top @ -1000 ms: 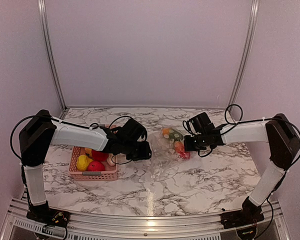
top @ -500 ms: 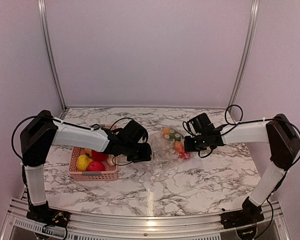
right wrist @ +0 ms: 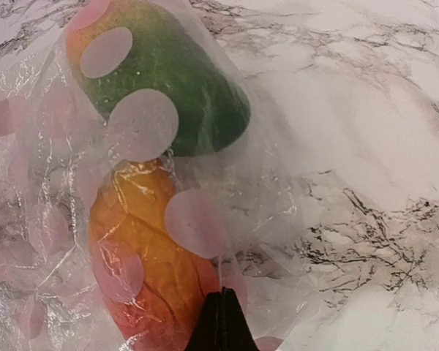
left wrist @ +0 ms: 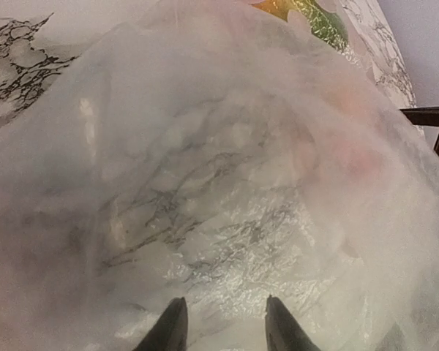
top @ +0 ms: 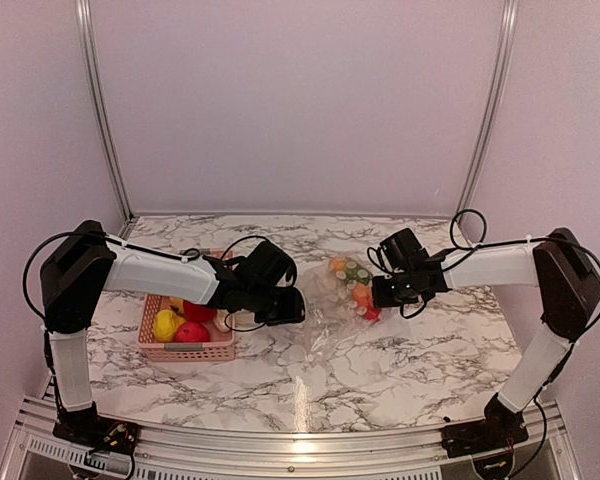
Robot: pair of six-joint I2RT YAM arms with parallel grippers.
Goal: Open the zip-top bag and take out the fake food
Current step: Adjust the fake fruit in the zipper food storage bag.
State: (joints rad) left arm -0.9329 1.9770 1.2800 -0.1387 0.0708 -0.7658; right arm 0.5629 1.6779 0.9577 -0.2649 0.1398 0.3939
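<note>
The zip-top bag (top: 320,318) lies crumpled on the marble table between my two grippers. It is clear film printed with pale dots. Inside it, the fake food shows as a green piece (right wrist: 183,95) and an orange-red piece (right wrist: 143,248), seen from above at the bag's far right (top: 352,280). My right gripper (right wrist: 222,294) is shut, its tips pinching a crease of the bag film beside the orange-red piece (top: 377,293). My left gripper (left wrist: 225,301) is at the bag's left side (top: 292,305), jaws apart. Bag film (left wrist: 227,183) fills its view.
A pink perforated basket (top: 185,352) stands left of the bag, under my left forearm. It holds a yellow fruit (top: 166,324) and a red one (top: 192,332). Metal rails run along the table's near edge (top: 300,440) and the back wall.
My right gripper has closed fully on the film and shifted slightly right and toward the front, drawing the food end of the bag with it. The left arm has barely moved.
</note>
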